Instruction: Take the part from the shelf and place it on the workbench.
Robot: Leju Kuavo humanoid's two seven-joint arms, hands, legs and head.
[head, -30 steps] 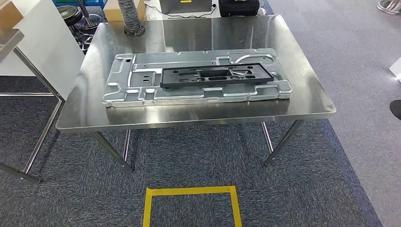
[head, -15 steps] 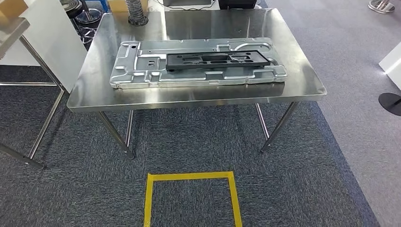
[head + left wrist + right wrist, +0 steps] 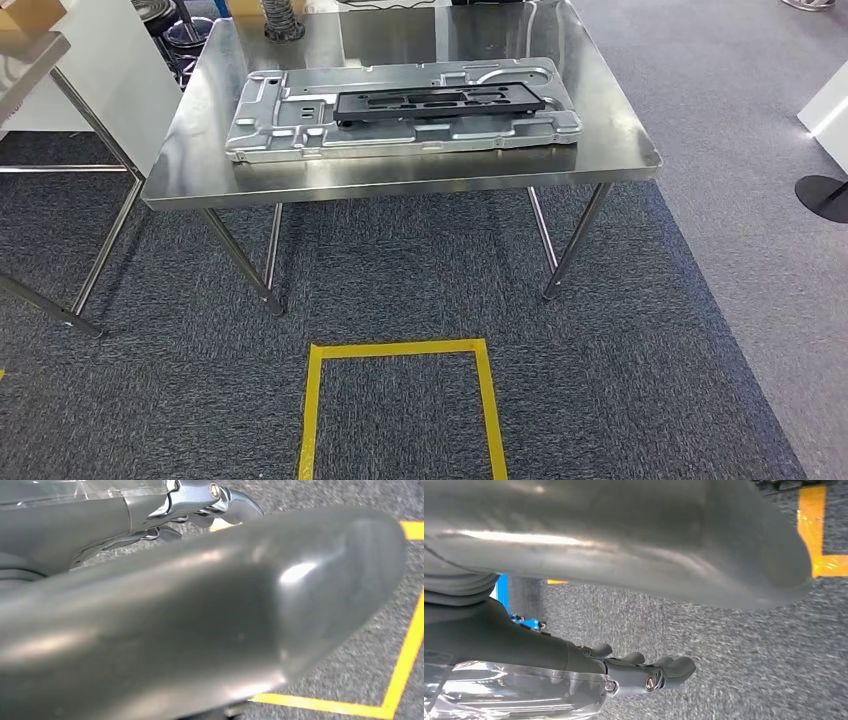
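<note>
- Left robot hand (image 3: pixel 210 605) hangs over the carpet (image 3: pixel 350 680), fingers apart, holding nothing.
- Your black part (image 3: pixel 438 102) lies on the silver panel (image 3: pixel 400 115), on the table (image 3: pixel 400 185) ahead.
- Right robot hand (image 3: pixel 624 580) also hangs empty, fingers apart, near yellow tape (image 3: pixel 811 530).
</note>
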